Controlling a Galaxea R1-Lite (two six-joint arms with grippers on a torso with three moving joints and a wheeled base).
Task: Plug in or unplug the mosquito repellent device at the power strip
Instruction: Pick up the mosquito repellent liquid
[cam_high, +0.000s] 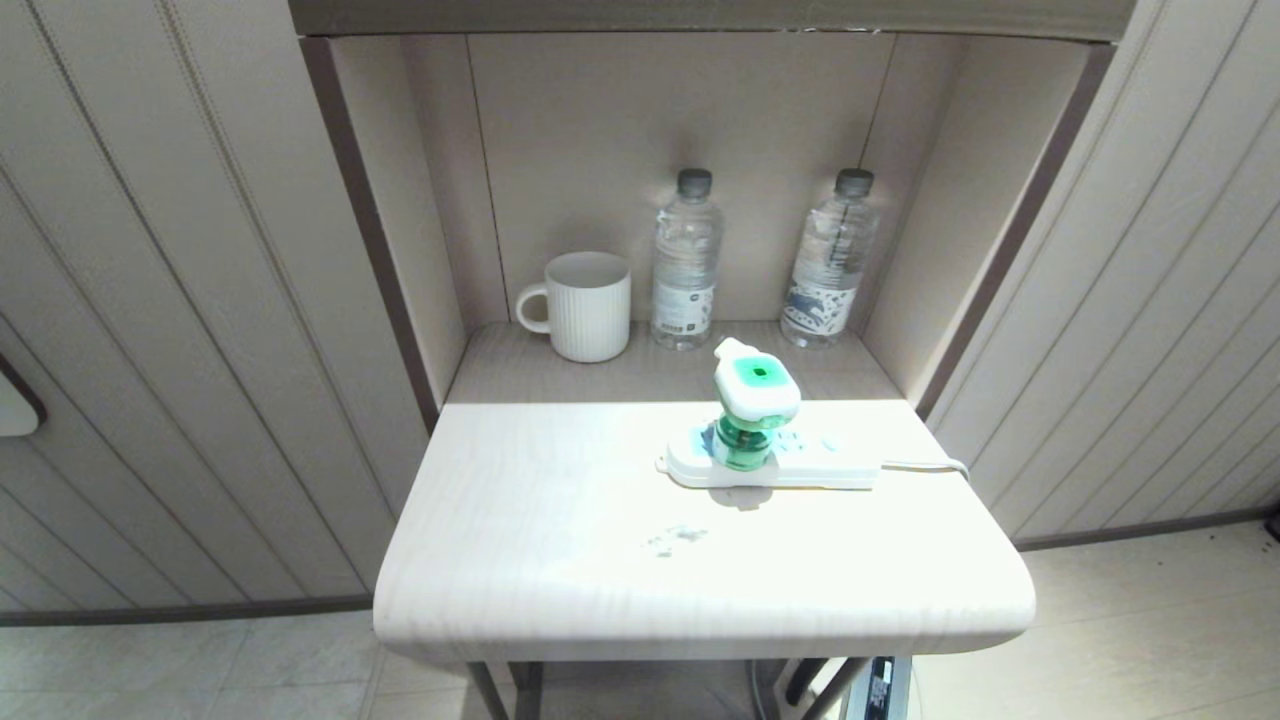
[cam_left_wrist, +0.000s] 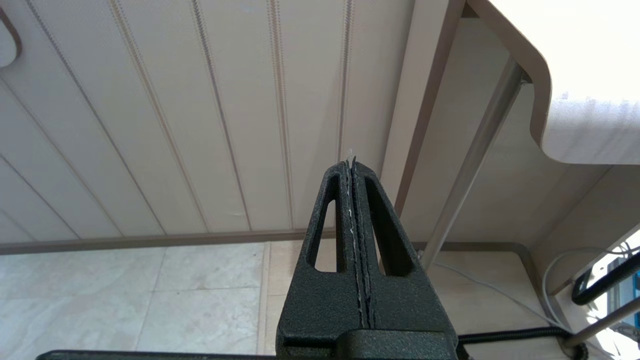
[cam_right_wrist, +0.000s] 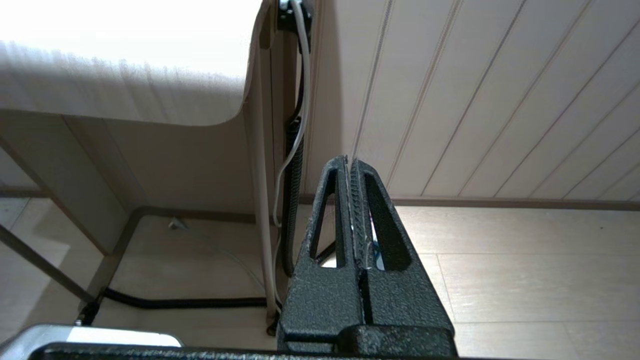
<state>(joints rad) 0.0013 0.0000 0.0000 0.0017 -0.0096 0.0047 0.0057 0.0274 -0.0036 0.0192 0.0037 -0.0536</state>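
The device (cam_high: 753, 404) stands plugged in the strip (cam_high: 775, 462) on the bench (cam_high: 560, 560), before two bottles (cam_high: 686, 262) and a mug (cam_high: 585, 305). My left claw (cam_left_wrist: 351, 161) and right claw (cam_right_wrist: 348, 160) hang below the bench, both closed, holding nothing.

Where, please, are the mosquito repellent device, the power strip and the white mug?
mosquito repellent device (cam_high: 757, 388): head view, green-and-white head.
power strip (cam_high: 825, 462): head view, bare right end.
white mug (cam_high: 590, 308): head view, ribbed side.

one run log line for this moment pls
repellent device: standing on power strip | left end effector: shut, below table | right end effector: shut, below table
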